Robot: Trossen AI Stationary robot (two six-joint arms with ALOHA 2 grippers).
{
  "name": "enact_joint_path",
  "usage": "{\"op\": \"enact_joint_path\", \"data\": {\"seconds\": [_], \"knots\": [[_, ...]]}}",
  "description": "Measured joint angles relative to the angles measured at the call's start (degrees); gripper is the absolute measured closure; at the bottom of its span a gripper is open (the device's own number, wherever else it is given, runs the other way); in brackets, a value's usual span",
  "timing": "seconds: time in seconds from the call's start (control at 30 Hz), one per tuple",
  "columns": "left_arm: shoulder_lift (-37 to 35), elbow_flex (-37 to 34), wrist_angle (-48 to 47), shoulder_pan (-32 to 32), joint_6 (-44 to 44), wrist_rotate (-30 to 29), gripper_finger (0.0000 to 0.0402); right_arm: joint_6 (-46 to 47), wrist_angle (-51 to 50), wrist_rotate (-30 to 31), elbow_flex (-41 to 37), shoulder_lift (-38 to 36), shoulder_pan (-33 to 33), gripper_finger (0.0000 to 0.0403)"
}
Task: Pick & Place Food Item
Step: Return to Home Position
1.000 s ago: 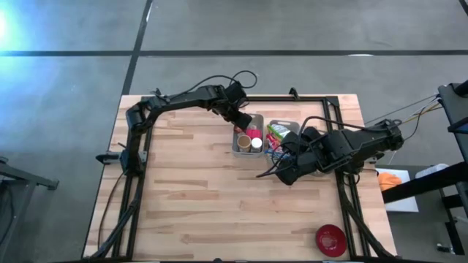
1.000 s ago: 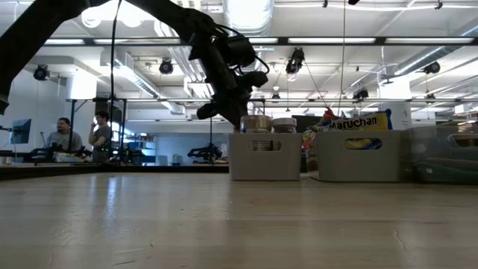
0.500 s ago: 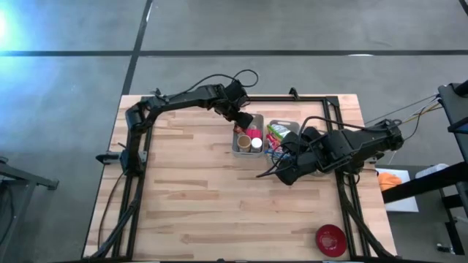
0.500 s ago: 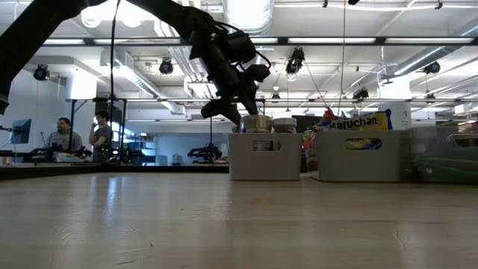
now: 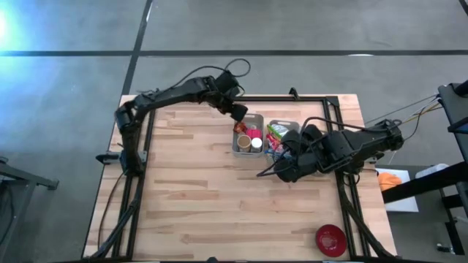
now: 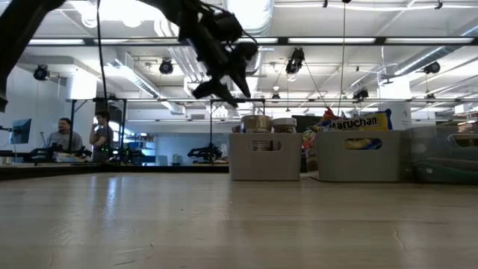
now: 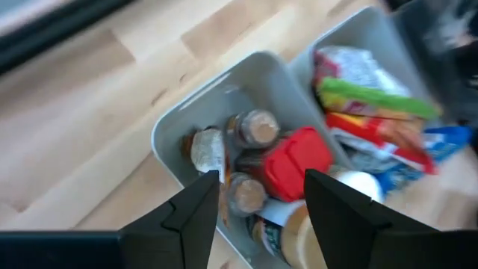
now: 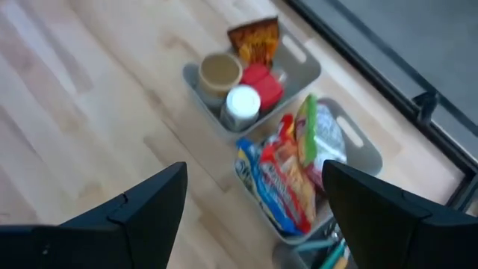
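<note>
Left gripper [image 5: 238, 111] hangs top centre in the high view, above the upper corner of the left gray bin [image 6: 265, 158]. Fingers apart, nothing held. Orange bag [image 8: 254, 37] lies in that bin with jars [image 7: 254, 127] and a red cap [image 7: 297, 161]. Right gripper [image 5: 281, 172] right of centre, fingers wide apart, empty. Its arm hides much of the right gray bin [image 6: 358, 168]. Table [image 5: 183, 197] open across lower left. Red bowl [image 5: 330, 239] at the lower right corner.
</note>
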Motion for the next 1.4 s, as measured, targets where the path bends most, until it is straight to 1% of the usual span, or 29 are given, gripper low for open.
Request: {"op": "enact_joint_path", "data": {"seconds": [0.1,0.23,0.33,0.37,0.43,0.53,0.63,0.7,0.73,0.87,0.97,1.03,1.13,1.17,1.23,1.3,1.33,1.4], "knots": [[-3.6,0.0,-0.4,0.0,2.3,0.0,0.0203,0.7,1.2,2.2,0.0,-0.5,0.3,0.0094],[-9.6,-0.4,-1.7,-1.2,6.5,-0.1,0.0203,-4.0,5.8,2.5,0.0,-3.0,0.4,0.0094],[-14.6,-0.4,-2.3,-4.0,12.0,-3.3,0.0203,-8.1,9.2,3.2,-0.2,-6.1,0.4,0.0094],[-16.3,-0.4,-2.3,-5.3,13.5,-5.5,0.0203,-8.9,9.6,3.6,-0.4,-7.1,0.6,0.0094],[-19.5,-0.5,-2.4,-8.4,16.3,-11.6,0.0203,-9.8,10.5,4.7,-1.5,-10.3,0.8,0.0094],[-24.0,-2.3,-2.1,-13.6,19.1,-23.4,0.0203,-9.9,12.4,6.6,-5.1,-15.9,1.9,0.0094],[-28.1,-6.0,-1.9,-18.6,19.2,-34.8,0.0203,-9.8,16.2,7.1,-9.9,-21.7,2.7,0.0094],[-30.8,-8.8,-2.0,-21.3,18.6,-39.3,0.0203,-9.9,19.7,7.1,-13.2,-25.1,2.7,0.0094],[-32.3,-10.3,-2.0,-22.4,17.7,-40.3,0.0203,-10.3,21.4,7.0,-14.8,-26.6,2.7,0.0094],[-38.0,-16.7,-1.2,-26.2,12.1,-40.8,0.0203,-12.7,28.1,7.1,-20.4,-31.1,2.7,0.0094],[-42.7,-22.9,2.3,-29.1,8.2,-40.8,0.0203,-14.7,28.9,7.4,-23.5,-33.3,3.1,0.0094],[-46.1,-27.3,5.0,-30.9,6.8,-40.8,0.0203,-14.9,29.0,11.5,-25.5,-34.7,3.6,0.0094],[-51.0,-33.1,7.9,-33.4,5.5,-40.8,0.0203,-14.7,28.5,19.9,-28.3,-36.6,4.8,0.0094],[-52.6,-34.7,8.3,-34.2,5.4,-40.8,0.0203,-14.8,28.3,21.2,-29.1,-37.4,5.1,0.0094],[-55.6,-37.5,8.5,-36.0,4.9,-40.8,0.0203,-16.1,27.1,21.3,-30.2,-39.1,5.1,0.0094],[-58.7,-39.6,8.5,-37.6,4.2,-40.7,0.0203,-17.5,25.0,19.0,-30.4,-40.6,5.1,0.0094],[-60.2,-40.5,8.5,-38.1,4.2,-40.6,0.0203,-15.9,24.5,17.0,-30.9,-41.3,5.1,0.0094],[-63.0,-41.8,8.2,-38.6,5.1,-40.6,0.0203,-11.2,24.8,16.0,-31.3,-42.9,5.1,0.0094]]}}
